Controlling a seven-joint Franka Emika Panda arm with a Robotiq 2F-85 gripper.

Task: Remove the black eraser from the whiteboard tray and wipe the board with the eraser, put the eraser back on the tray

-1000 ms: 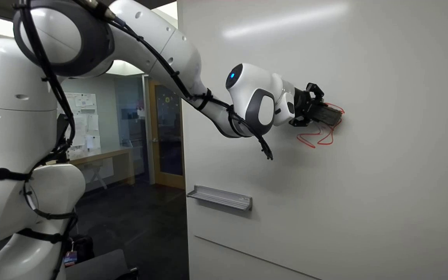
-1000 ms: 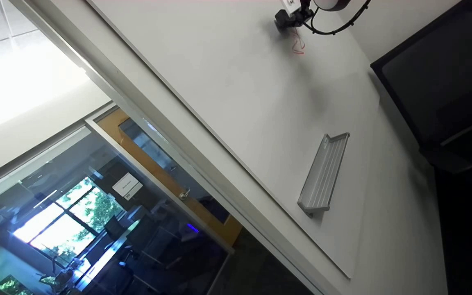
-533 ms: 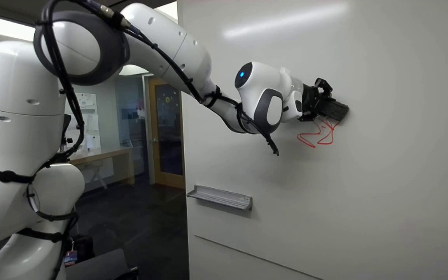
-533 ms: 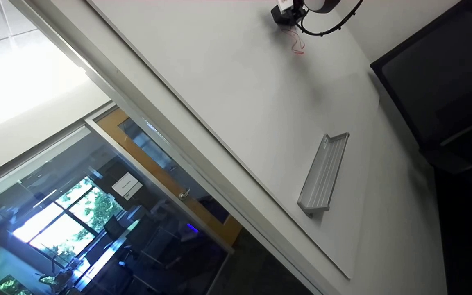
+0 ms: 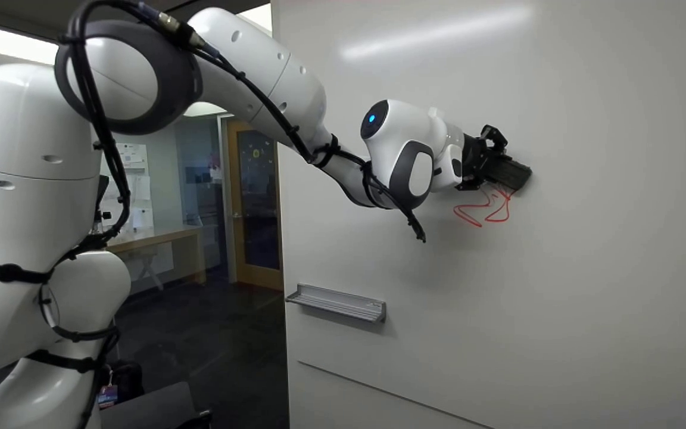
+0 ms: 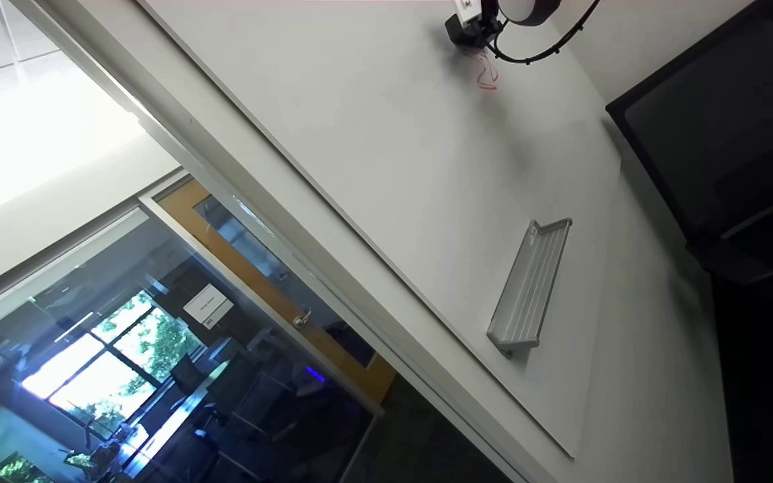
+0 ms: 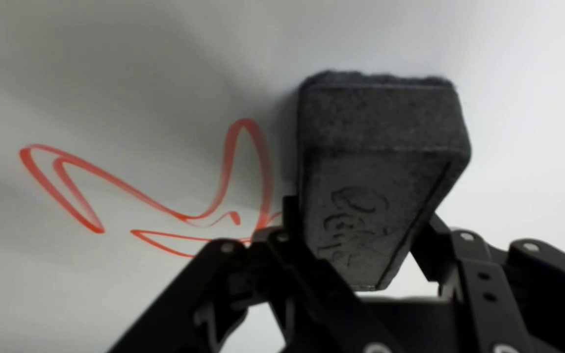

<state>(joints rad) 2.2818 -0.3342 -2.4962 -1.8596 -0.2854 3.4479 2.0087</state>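
Note:
My gripper is shut on the black eraser, with a finger on each side of it. The eraser points away from the gripper toward the board. Its far fuzzy end is against or very close to the board; I cannot tell firm contact. The eraser also shows in both exterior views. A red scribble lies left of and below the eraser, and part of it runs behind the gripper. The grey whiteboard tray is bare, lower on the board near its edge; it also shows tilted.
A thin seam crosses the board below the tray. The board's edge stands beside a wooden door. Black cables hang from the forearm near the board. A dark chair is beside the board.
The gripper and eraser have moved right along the board, then slightly down. The red arc seen above the eraser earlier no longer shows; I cannot tell whether it is wiped or covered.

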